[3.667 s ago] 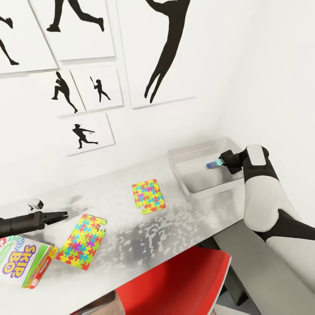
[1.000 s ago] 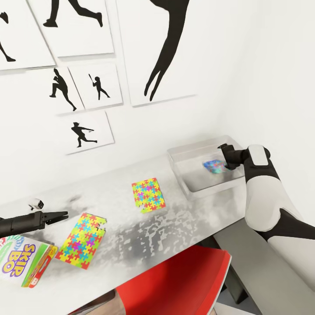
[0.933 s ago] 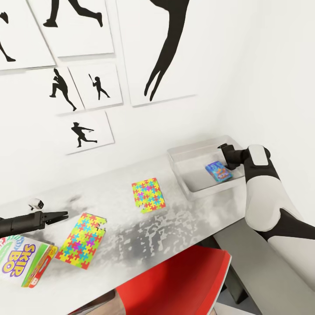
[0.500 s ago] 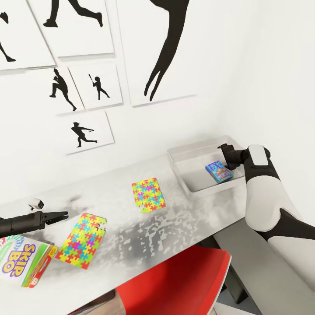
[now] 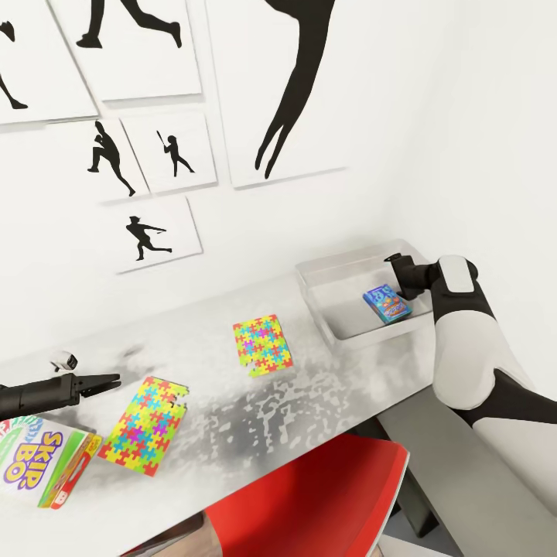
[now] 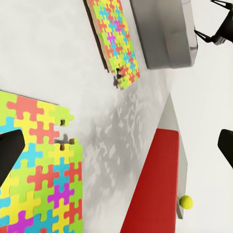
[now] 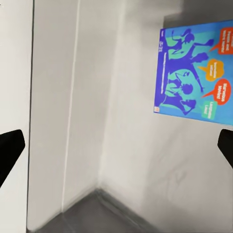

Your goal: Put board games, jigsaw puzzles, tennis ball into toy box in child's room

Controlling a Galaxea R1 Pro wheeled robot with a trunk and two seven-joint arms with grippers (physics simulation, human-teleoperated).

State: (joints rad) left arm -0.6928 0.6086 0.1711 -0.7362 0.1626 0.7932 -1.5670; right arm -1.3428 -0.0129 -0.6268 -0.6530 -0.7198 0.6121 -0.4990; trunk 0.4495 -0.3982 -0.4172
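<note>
Blue board game (image 5: pixel 387 302) now lies flat inside the toy box (image 5: pixel 340 272) at the bench's (image 5: pixel 309 387) far right; 3.7 s ago the right gripper (image 5: pixel 396 270) held it over the box. That gripper is released, empty, above the rim. Left gripper (image 5: pixel 108 380) spread wide, empty, between near puzzle (image 5: pixel 147 422) & Skip-Bo game (image 5: pixel 39 464). Far puzzle (image 5: pixel 262 345) mid-bench. Tennis ball (image 6: pixel 186 202) appears to be on the floor. One game boxed; rest pending.

Bin (image 5: pixel 340 272): on the table (image 5: pixel 309 387), far right.
Game box (image 5: pixel 387 302): inside the bin.
Two puzzles (image 5: pixel 263 345) (image 5: pixel 145 425): left of bin.
Second game box (image 5: pixel 39 461): table's left end.
</note>
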